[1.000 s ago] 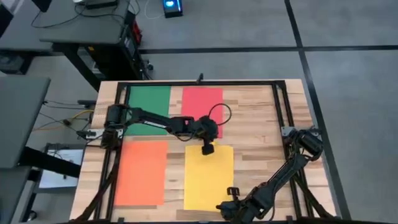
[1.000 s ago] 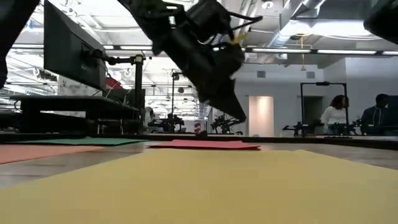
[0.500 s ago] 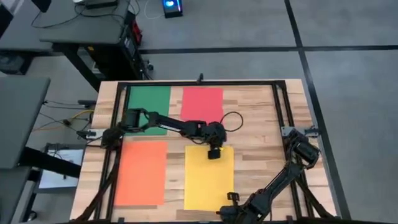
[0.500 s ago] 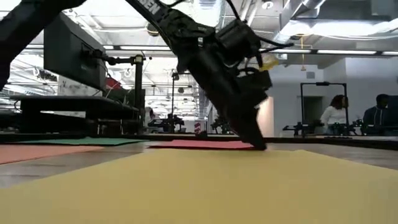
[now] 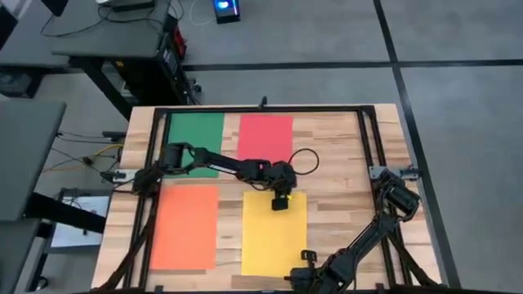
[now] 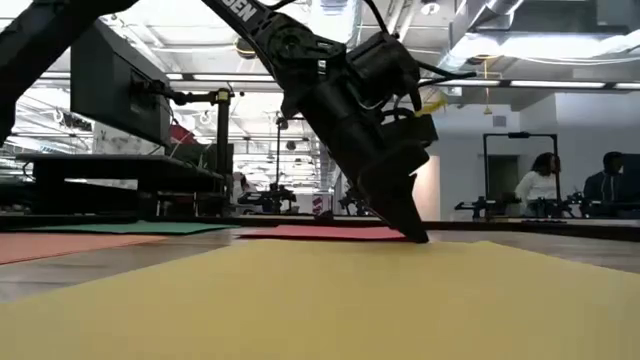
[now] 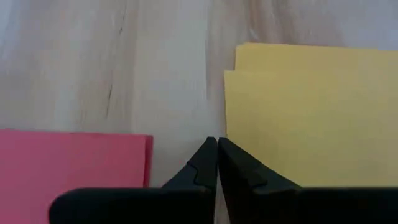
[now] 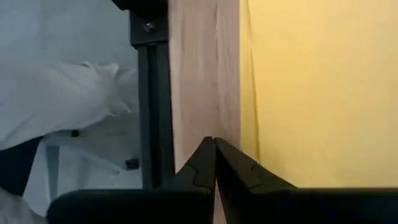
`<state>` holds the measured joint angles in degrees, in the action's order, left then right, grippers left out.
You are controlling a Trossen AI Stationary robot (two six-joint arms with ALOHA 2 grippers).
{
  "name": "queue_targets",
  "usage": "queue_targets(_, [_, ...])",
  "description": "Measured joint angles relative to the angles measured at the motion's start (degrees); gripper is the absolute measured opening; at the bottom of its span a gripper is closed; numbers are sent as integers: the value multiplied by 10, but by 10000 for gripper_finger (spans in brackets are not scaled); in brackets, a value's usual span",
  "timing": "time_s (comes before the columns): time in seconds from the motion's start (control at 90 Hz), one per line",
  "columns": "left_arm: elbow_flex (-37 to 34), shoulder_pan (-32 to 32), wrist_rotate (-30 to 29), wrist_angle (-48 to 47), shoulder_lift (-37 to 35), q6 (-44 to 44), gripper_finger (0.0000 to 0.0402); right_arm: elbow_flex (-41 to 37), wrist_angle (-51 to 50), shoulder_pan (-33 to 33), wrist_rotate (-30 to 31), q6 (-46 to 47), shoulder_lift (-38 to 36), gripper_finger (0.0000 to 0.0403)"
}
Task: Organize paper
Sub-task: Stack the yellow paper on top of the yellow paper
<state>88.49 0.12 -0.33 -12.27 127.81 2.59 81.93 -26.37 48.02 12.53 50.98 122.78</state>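
Observation:
Four sheets of paper lie flat on the wooden table: green (image 5: 196, 132) at the far left, pink-red (image 5: 265, 135) beside it, orange (image 5: 185, 225) at the near left, yellow (image 5: 274, 237) at the near middle. In the left wrist view the yellow paper (image 7: 311, 118) shows two layers, slightly offset at a corner. My left gripper (image 5: 279, 202) is shut, its tips down at the yellow paper's far edge. My right gripper (image 5: 307, 260) is shut over the table's near edge, next to the yellow paper (image 8: 317, 87). My left gripper has its shut fingertips (image 6: 412, 232) down at the yellow paper's far edge (image 7: 231, 134). The fingers slant down from the far left. Whether the tips stand on the paper or on the wood just beside it, I cannot tell. The paper lies flat on the table.
A black frame (image 5: 270, 109) runs around the tabletop. Bare wood (image 5: 339, 163) lies to the right of the pink-red and yellow sheets. People (image 6: 545, 180) stand far off in the room behind the table.
My left gripper has come down and a little toward the table's right and near edges, from above the gap between the pink-red and yellow sheets to the yellow paper's far edge. Its fingers have stayed shut.

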Motion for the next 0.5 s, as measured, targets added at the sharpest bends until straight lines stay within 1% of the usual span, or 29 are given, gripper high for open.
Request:
queue_targets(0.333, [0, -7, -5, -2, 0, 13, 0, -1, -13, -1, 0, 2, 1, 0])
queue_targets(0.5, [-1, -7, 9, -3, 1, 12, 0, -1, -18, -1, 0, 6, 1, 0])
